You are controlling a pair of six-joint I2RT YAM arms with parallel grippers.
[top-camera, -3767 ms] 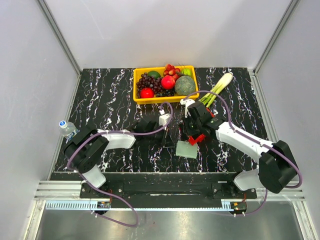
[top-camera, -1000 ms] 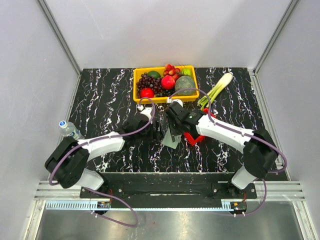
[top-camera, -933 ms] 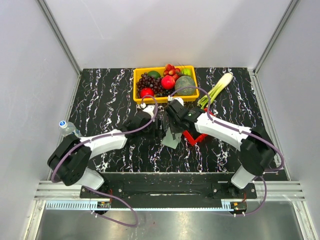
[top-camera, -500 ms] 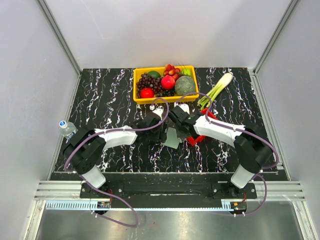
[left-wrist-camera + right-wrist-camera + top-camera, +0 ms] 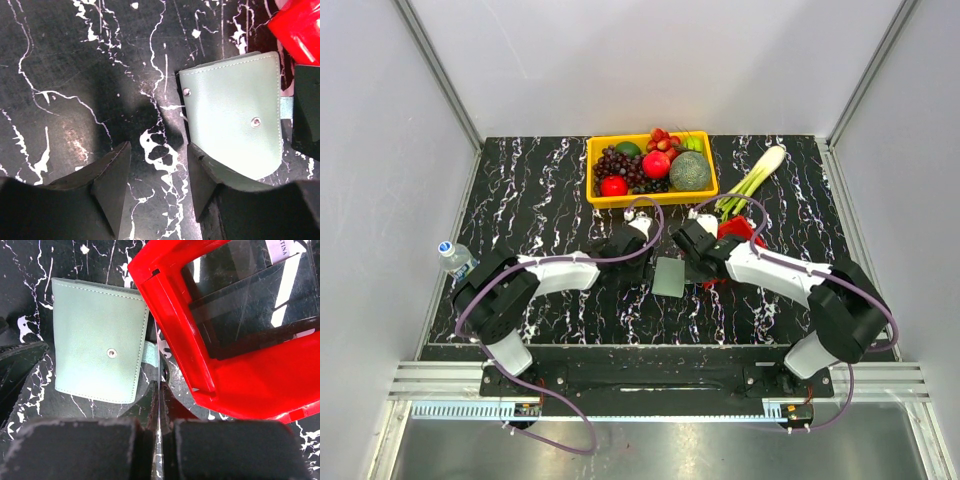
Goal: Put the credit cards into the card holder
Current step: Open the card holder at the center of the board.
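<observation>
The card holder (image 5: 231, 111), a pale grey-green pouch, lies folded on the black marble table, snap side up, also seen from the right wrist (image 5: 97, 347) and from above (image 5: 669, 277). My left gripper (image 5: 156, 172) is open over bare table, its right finger (image 5: 202, 175) resting at the pouch's lower left edge. My right gripper (image 5: 159, 390) is shut on a credit card (image 5: 158, 357), seen edge-on as a thin upright line between the pouch and the red basket (image 5: 175, 325). More dark and whitish cards (image 5: 250, 315) lie inside the basket.
A yellow tray (image 5: 595, 196) of fruit stands at the back, a leek (image 5: 752, 180) to its right. A small water bottle (image 5: 454, 256) lies near the left table edge. Both arms meet at the table's middle (image 5: 665, 262).
The left jaws have opened beside the pouch. The right gripper has moved lower, still shut. The pouch now lies flat between the two grippers.
</observation>
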